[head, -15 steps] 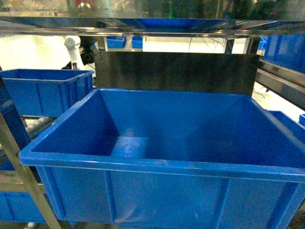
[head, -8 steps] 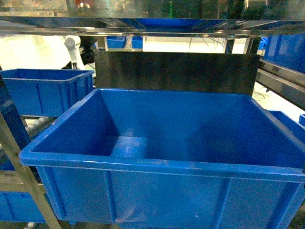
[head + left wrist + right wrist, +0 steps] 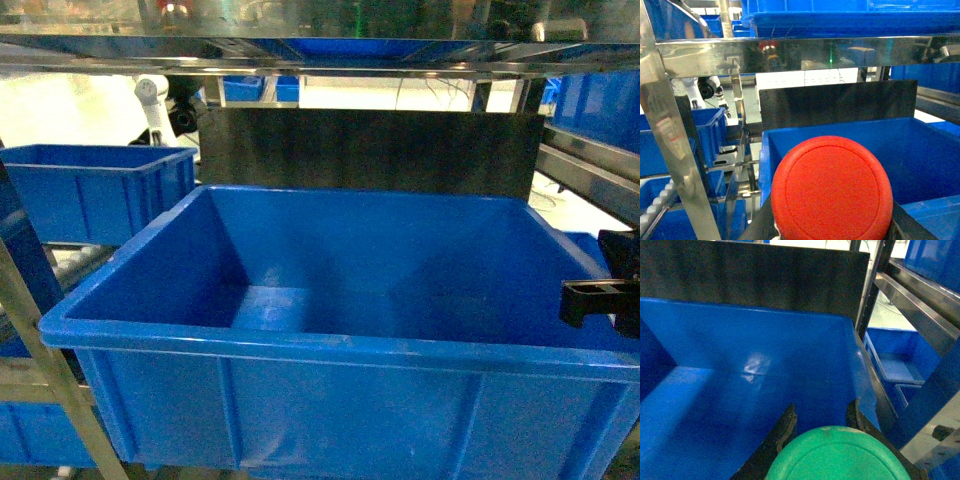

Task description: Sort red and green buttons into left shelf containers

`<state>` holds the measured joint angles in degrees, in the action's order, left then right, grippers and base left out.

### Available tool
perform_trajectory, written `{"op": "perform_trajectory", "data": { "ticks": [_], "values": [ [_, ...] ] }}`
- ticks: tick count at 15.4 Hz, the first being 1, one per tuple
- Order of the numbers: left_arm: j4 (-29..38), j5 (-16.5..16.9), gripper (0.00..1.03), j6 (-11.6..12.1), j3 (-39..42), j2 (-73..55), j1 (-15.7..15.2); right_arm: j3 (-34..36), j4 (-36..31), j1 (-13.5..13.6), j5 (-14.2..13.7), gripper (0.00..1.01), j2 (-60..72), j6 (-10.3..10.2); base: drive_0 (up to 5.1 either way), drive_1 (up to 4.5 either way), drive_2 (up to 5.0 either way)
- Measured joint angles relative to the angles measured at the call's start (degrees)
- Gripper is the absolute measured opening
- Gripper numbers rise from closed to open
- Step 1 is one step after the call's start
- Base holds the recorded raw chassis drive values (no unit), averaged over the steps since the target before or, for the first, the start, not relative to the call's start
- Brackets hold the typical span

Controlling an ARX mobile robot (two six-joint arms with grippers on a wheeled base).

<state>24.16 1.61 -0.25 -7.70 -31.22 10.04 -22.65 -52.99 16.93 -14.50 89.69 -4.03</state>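
bin (image 3: 330,345): open-topped, entry from above and front | black panel (image 3: 370,150): blocks behind bin | shelf rail (image 3: 300,62): caps headroom above bin

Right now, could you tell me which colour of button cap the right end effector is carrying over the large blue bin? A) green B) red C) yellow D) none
A: the right wrist view shows a green button cap held in the right end effector above the large blue bin.

Black end effector (image 3: 820,422) fingers, slim and tapered (matte, angular bracket (image 3: 592,300) behind)
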Motion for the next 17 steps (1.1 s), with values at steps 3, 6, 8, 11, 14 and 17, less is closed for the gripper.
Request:
{"op": "perform_trajectory", "data": {
  "ticks": [3, 6, 8, 11, 14, 17],
  "values": [
    [-0.04, 0.00, 0.24, 0.00, 0.00, 0.00, 0.00, -2.05, -2.05, -3.23, 2.25, 0.27, 5.64, 0.00, 0.0, 0.00, 0.0],
    [-0.07, 0.02, 0.24, 0.00, 0.00, 0.00, 0.00, -5.20, -2.80, -3.89, 5.75, 0.27, 9.31, 0.55, 0.0, 0.00, 0.0],
    [-0.04, 0.02, 0.24, 0.02, 0.00, 0.00, 0.00, -7.23, -2.62, -3.76, 8.44, 0.27, 10.36, 0.59, 0.0, 0.00, 0.0],
    [-0.04, 0.00, 0.24, 0.02, 0.00, 0.00, 0.00, -9.70, -0.61, -2.60, 8.52, 0.27, 11.85, 0.74, 0.0, 0.00, 0.0],
    [-0.09, 0.02, 0.24, 0.02, 0.00, 0.00, 0.00, -10.23, -0.48, -2.19, 8.81, 0.27, 12.55, 0.90, 0.0, 0.00, 0.0],
    [-0.04, 0.02, 0.24, 0.00, 0.00, 0.00, 0.00, -11.41, 0.57, -1.51, 8.74, 0.27, 13.49, 1.16, 0.0, 0.00, 0.0]
  ]
}}
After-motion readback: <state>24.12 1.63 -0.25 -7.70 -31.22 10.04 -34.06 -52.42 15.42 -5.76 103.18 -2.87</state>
